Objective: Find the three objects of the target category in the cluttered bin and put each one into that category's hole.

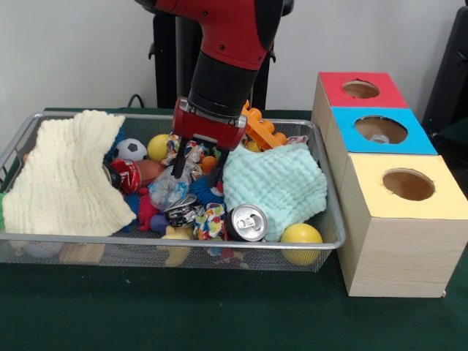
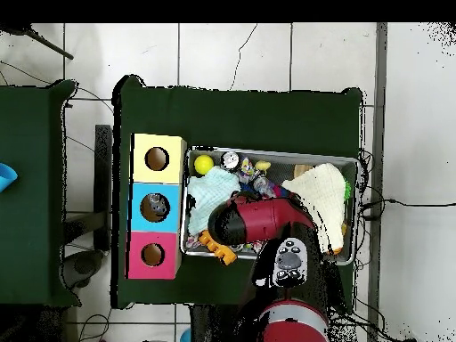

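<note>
**Reaching into clutter, one bottle apparently already posted**

Pincer (image 1: 197,170) spread, low in the wire bin (image 1: 322,219) over a clear bottle (image 1: 168,190). Blue box hole (image 1: 380,129) shows something pale inside, probably one bottle; likely two left. Counted: three boxes, two cloths, two yellow balls, three visible cans (image 1: 247,222).
</note>
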Controlling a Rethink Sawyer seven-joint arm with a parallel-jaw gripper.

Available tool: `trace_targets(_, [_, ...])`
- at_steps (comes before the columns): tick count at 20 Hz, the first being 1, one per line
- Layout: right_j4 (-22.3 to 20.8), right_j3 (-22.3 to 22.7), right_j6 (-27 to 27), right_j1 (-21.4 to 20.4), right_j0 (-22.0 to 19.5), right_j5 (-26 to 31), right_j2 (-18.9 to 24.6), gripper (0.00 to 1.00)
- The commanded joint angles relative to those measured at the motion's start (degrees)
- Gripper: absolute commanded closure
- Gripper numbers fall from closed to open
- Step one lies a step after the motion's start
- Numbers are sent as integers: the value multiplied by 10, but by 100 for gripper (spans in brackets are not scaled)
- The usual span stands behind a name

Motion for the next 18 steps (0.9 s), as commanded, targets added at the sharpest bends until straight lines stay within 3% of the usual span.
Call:
trace_targets(1, [34, 42, 88, 8, -14, -19, 50, 0])
trace_targets(18, [10, 33, 30, -3, -18, 13, 46, 0])
